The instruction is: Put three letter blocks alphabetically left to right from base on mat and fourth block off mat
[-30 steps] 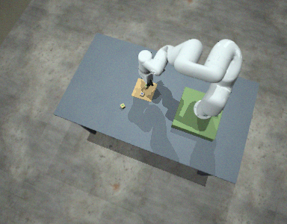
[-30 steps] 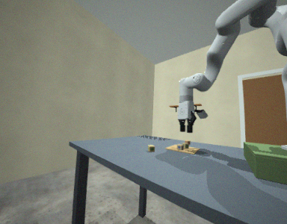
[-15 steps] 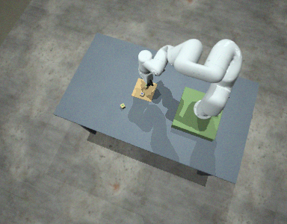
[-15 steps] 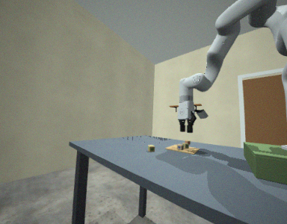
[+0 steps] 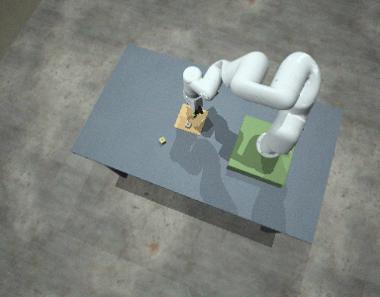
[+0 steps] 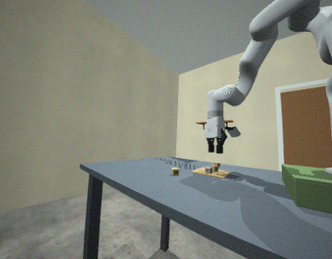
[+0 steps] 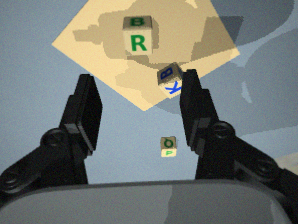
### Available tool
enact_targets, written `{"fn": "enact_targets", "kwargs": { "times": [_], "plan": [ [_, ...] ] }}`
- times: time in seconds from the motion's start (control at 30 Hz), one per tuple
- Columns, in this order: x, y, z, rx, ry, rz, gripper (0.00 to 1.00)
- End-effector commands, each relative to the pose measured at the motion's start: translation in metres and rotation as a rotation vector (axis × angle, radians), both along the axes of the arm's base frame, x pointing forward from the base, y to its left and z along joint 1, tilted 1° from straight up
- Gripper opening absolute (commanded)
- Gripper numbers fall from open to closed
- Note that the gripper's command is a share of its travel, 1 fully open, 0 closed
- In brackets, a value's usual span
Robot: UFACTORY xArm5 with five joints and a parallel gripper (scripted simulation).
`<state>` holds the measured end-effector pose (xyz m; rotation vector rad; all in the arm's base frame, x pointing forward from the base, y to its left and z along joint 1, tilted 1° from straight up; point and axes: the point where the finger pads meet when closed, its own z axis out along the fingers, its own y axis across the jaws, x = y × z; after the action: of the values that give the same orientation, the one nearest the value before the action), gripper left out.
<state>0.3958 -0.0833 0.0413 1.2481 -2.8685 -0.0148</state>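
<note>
My gripper (image 7: 139,88) hangs high above the table, partly open and empty, over the middle of the tan mat (image 7: 154,45). On the mat stands a block (image 7: 137,36) with a green R on top and a green B on its side. A second block (image 7: 170,80) with blue letters, K on top and B on its side, sits at the mat's edge, close to my right finger in the picture. A third block (image 7: 168,146) with green O and P lies on the table off the mat. I see no fourth block in the wrist view. In the top view the gripper (image 5: 197,110) is above the mat (image 5: 190,119).
The arm's green base (image 5: 261,150) stands at the right of the grey table. The off-mat block (image 5: 161,141) lies to the left of the mat, towards the table's front edge. In the exterior view the gripper (image 6: 216,148) hangs well above the mat (image 6: 213,173).
</note>
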Motion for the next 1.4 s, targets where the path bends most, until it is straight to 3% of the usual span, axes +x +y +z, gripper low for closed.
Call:
{"fn": "enact_targets", "kwargs": {
  "times": [0.0, 0.5, 1.37],
  "plan": [
    [0.001, 0.0, 0.001, -0.001, -0.003, 0.0, 0.63],
    [0.001, 0.0, -0.006, -0.001, -0.003, 0.0, 0.63],
    [0.001, 0.0, -0.041, -0.001, -0.003, 0.0, 0.63]
  ]
}}
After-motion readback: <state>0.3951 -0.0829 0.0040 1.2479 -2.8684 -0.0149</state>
